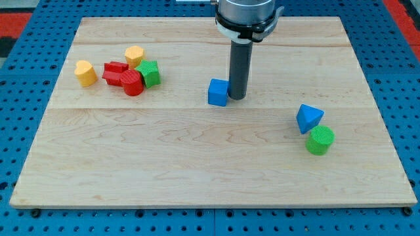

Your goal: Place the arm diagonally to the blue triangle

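Nearest the view's bottom sits one green cylinder (pixel 320 140), touching the blue triangle (pixel 308 118) above it, on the view's right. My tip (pixel 237 98) (a bare rod, grasping nothing) touches the one blue cube (pixel 218 92). Far left: two yellow blocks (pixel 85 73), two red blocks (pixel 125 78), one green block (pixel 149 73).
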Robot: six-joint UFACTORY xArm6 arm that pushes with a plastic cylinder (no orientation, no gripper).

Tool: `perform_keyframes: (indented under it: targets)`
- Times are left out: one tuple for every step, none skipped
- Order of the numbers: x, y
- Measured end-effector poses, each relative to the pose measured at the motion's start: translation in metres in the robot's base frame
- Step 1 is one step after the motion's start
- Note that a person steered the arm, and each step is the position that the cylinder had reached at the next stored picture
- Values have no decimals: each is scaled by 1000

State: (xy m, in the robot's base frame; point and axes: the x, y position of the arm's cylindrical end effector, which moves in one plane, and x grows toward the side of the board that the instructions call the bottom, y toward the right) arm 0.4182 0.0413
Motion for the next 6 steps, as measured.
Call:
perform_keyframes:
  targets:
    - [4, -55]
    - [4, -105]
    - [4, -146]
    - [-6, -128]
    - [-28, -74]
    - [-39, -15]
